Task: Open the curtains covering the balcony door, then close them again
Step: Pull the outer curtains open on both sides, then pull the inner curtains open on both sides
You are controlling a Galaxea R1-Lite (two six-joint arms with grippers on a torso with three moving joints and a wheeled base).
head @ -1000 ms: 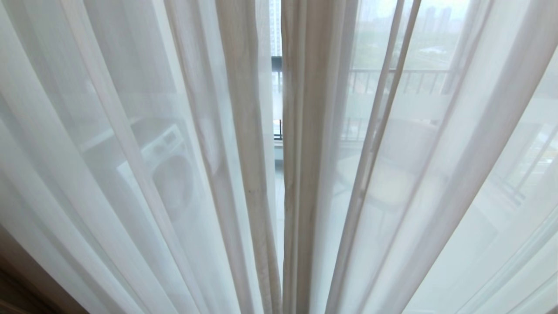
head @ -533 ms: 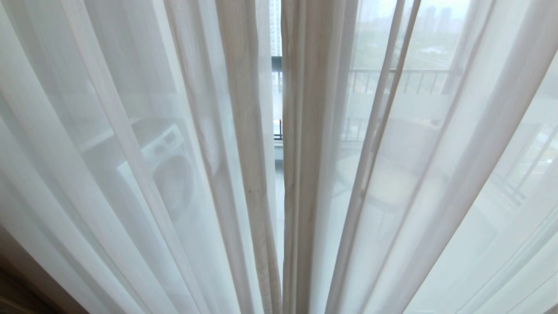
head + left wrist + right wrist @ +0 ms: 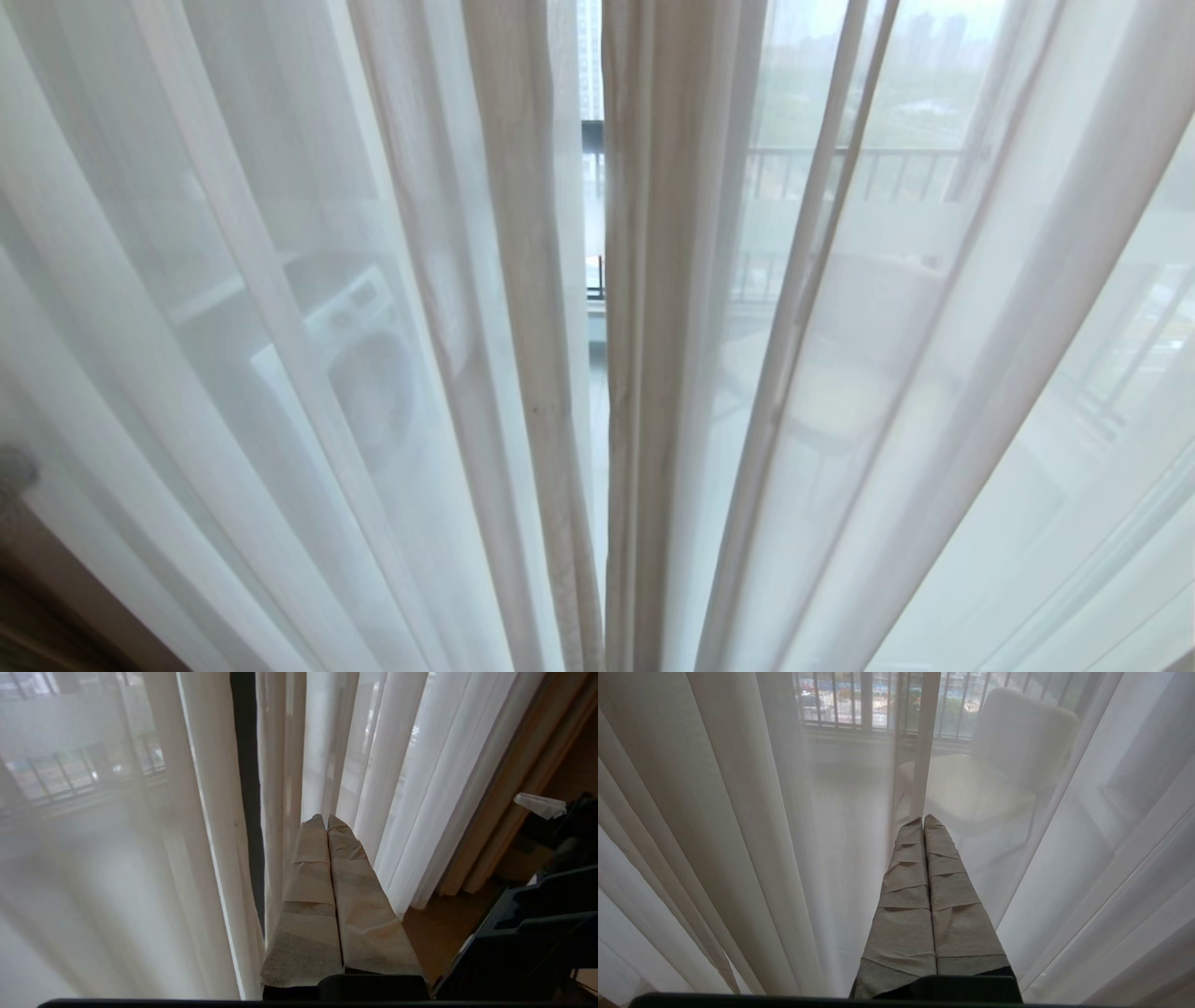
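Observation:
Sheer white curtains [image 3: 280, 280] hang shut across the whole head view, with only a narrow slit [image 3: 594, 280] between the two halves. Most of the balcony door is veiled behind them; a black upright strip of frame [image 3: 245, 765] shows between folds in the left wrist view. My left gripper [image 3: 326, 819], its fingers wrapped in beige tape, is shut and empty, pointing at the sheer folds [image 3: 373, 765] close ahead. In the head view it is only a grey blur [image 3: 14, 471] at the left edge. My right gripper [image 3: 923, 820] is shut and empty, close to the sheer curtain [image 3: 738, 812].
Thick beige drapes [image 3: 509, 798] hang bunched beside the sheer ones, over brown floor [image 3: 439, 933]. Through the sheer fabric I see a washing machine [image 3: 364, 364], a pale chair [image 3: 1008, 765] and a barred railing [image 3: 859, 700]. A dark part of my body [image 3: 528, 933] is nearby.
A grey blur of my left gripper has come into the head view at the left edge. The sheer folds beside it have shifted slightly. The slit and the right side look the same.

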